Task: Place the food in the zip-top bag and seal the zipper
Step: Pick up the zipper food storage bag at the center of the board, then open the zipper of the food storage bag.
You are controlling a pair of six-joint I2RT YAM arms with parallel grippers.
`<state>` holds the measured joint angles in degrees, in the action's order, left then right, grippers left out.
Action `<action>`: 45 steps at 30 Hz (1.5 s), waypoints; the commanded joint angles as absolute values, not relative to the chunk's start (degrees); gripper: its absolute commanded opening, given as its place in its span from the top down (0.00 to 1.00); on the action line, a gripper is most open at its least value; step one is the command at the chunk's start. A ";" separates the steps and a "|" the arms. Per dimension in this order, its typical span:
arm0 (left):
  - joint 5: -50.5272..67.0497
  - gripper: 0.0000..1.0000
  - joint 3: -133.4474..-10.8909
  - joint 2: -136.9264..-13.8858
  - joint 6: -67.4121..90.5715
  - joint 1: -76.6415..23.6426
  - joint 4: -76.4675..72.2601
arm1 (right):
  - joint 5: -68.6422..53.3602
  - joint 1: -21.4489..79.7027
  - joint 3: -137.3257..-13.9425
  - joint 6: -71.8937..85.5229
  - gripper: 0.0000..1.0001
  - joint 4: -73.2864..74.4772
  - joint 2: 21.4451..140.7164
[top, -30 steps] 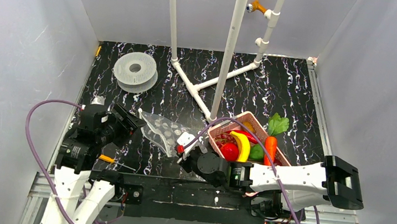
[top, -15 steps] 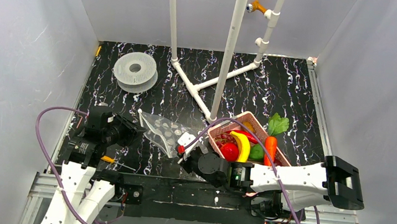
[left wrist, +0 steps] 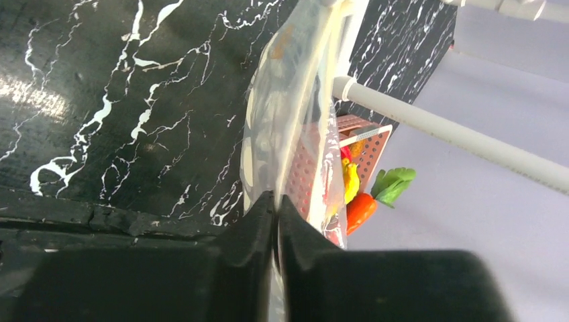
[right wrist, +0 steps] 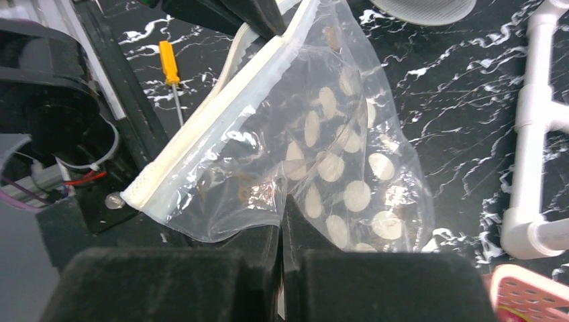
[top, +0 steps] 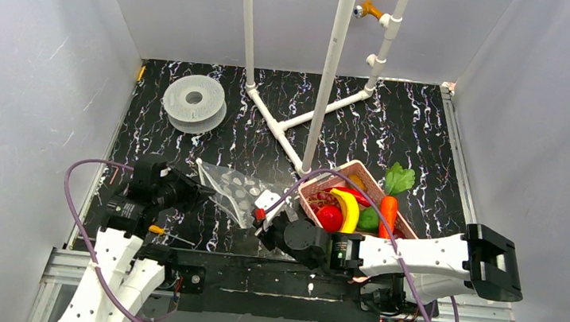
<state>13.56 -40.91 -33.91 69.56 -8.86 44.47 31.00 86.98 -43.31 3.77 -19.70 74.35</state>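
Between the two arms, the zip-top bag [top: 237, 190] was held at two edges. Left gripper [left wrist: 276, 201]: jaws pressed together on the bag film. Right gripper [right wrist: 282, 209]: fully closed on the lower edge, below the zipper [right wrist: 215, 111]. Food [top: 349, 208] lay in the pink basket [top: 357, 166] just beside the bag.

Both arms low, reaching inward. Left gripper [left wrist: 276, 201] and right gripper [right wrist: 282, 218] each pinched tight on zip-top bag [right wrist: 335, 154].

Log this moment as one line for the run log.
left claw: shut on clear dotted plastic zip-top bag | right claw: shut on same bag | plastic toy food: in pink slatted basket
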 commanded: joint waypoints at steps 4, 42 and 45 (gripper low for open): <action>10.48 1.00 -47.69 -36.39 62.30 -9.05 44.63 | 28.69 85.57 -46.31 13.50 0.57 -20.35 74.91; 23.98 1.00 -61.48 -75.00 21.32 -21.97 34.51 | 21.98 69.72 -56.84 39.15 0.30 6.29 76.90; 24.88 1.00 -60.26 -74.39 18.36 -21.97 32.03 | 21.73 69.11 -61.07 40.77 0.33 8.37 80.90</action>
